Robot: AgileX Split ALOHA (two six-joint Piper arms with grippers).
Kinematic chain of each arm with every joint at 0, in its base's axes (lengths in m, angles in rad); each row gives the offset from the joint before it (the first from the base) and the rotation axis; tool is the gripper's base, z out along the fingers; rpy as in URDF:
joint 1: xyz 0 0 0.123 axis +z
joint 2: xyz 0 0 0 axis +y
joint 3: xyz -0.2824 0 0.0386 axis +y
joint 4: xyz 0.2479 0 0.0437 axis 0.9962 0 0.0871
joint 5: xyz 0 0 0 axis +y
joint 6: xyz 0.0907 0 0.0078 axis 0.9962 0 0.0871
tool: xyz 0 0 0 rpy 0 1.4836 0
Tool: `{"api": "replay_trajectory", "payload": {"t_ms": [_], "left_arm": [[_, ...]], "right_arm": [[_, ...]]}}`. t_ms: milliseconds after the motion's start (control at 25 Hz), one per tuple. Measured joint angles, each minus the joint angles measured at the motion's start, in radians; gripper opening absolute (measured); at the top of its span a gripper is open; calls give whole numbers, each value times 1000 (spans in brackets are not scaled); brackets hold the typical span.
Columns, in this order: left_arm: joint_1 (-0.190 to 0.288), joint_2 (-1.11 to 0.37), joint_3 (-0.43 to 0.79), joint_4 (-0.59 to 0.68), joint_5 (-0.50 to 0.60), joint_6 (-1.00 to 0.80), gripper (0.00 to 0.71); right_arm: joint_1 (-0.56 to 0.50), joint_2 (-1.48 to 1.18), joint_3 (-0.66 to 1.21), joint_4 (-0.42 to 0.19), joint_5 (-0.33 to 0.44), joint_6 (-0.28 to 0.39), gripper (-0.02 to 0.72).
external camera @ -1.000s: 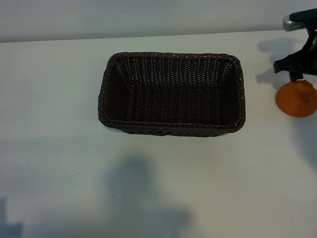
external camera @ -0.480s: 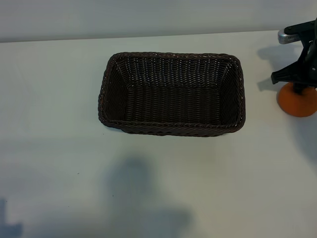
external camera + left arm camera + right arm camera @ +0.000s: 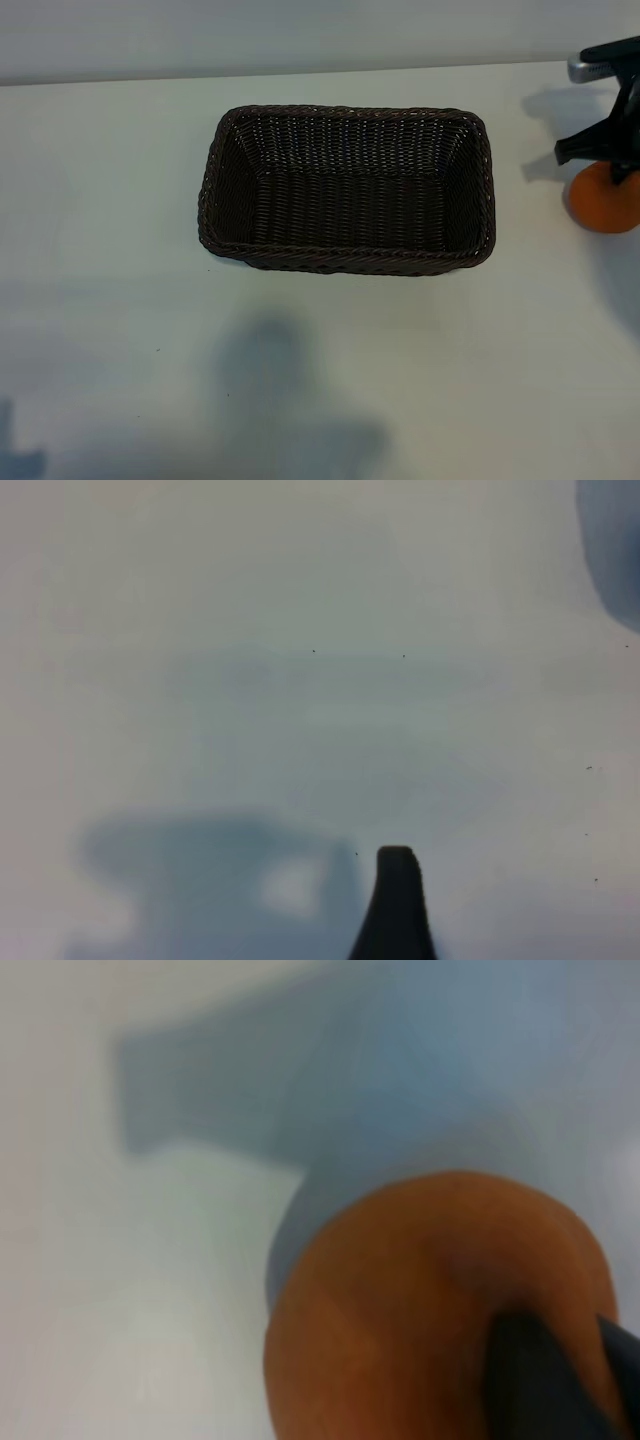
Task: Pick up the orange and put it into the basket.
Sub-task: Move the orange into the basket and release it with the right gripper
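Tabletop [image 3: 120, 330], plain white and matte, carries everything. Rectangular dark-brown woven wicker basket [image 3: 347, 258] with braided rim sits near the middle of the tabletop, toward its far edge, nothing inside it. Small round bright-orange fruit, the orange [image 3: 603, 200], rests on the tabletop at the right edge, well apart from the basket, partly cut off by the exterior view's border. Right gripper [image 3: 617, 162], black, comes down steeply onto the top of the orange; right wrist view shows one dark finger [image 3: 545, 1380] pressed against the fruit's skin. Jaws look pinched in narrow at the top of the orange [image 3: 430, 1300], probably on its top rather than around its full width; whether the hold is secure cannot be told. Left arm is parked out of the exterior view, its claw standing wide over bare tabletop, one dark fingertip [image 3: 396, 905] visible in the left wrist view.

Risk, as a judgement: a narrow pinch high on a round fruit could slip on lifting, so the orange rolls off the right edge. A loose hold could also drop it short of the basket rim.
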Motion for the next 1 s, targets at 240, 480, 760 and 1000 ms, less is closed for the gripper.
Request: {"api": "replay_trajectory", "payload": {"t_ms": [240, 480, 760, 1000], "left_arm": [[-1, 0, 0, 0, -1, 0, 592], [-78, 0, 0, 2, -1, 0, 592], [-126, 0, 0, 6, -1, 0, 592], [-128, 0, 0, 7, -1, 0, 592]], "right_arm": [[0, -117, -62, 46, 161, -62, 83], [0, -223, -96, 149, 222, -121, 79], [123, -276, -133, 172, 277, -146, 76], [334, -276, -189, 200, 283, -128, 72]]}}
